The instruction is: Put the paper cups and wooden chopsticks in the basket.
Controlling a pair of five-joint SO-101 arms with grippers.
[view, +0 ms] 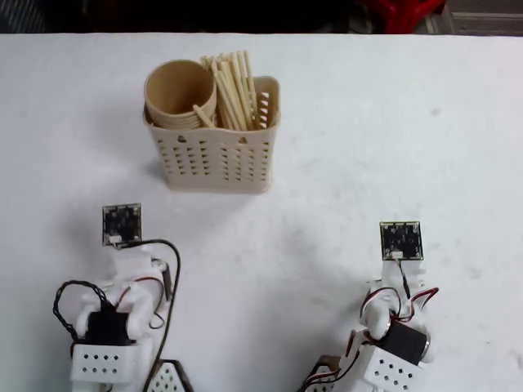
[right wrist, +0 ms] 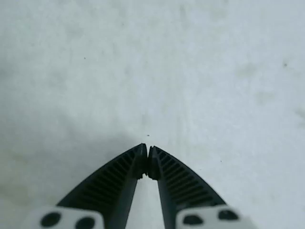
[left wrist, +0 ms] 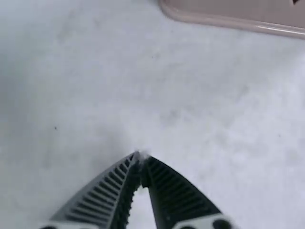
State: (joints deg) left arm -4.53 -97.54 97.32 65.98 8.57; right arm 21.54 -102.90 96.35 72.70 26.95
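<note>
Item 1. The white surface [view: 392, 122] carries one perforated plastic basket [view: 216, 159], standing upright toward the far edge, left of the middle. No cup or chopstick lies loose on the surface.

Item 2. The left arm [view: 118, 302] and the right arm [view: 396, 327] sit folded at the near edge, one toward each near corner and well apart from the basket. In my judgement this is a parked posture, taken because nothing remains to be picked up.

Item 3. The left hand [left wrist: 140, 156] is pressed together at the tips, holds nothing and hangs just over bare surface. The right hand [right wrist: 147, 150] is likewise pressed together and holds nothing.

Item 4. The paper cups [view: 176, 94] are nested one inside another and stand mouth up in the left part of the basket. Nesting lets them share one place. Several rims show in layers, but the exact number cannot be told.

Item 5. The wooden chopsticks [view: 233, 90] stand on end as one bundle in the right part of the basket, touching the cup stack, their tops fanning above the rim. One lies slanted across the cup rim. They are too crowded for a firm count; more than ten, by my estimate.

Finding: the task appears complete.
</note>
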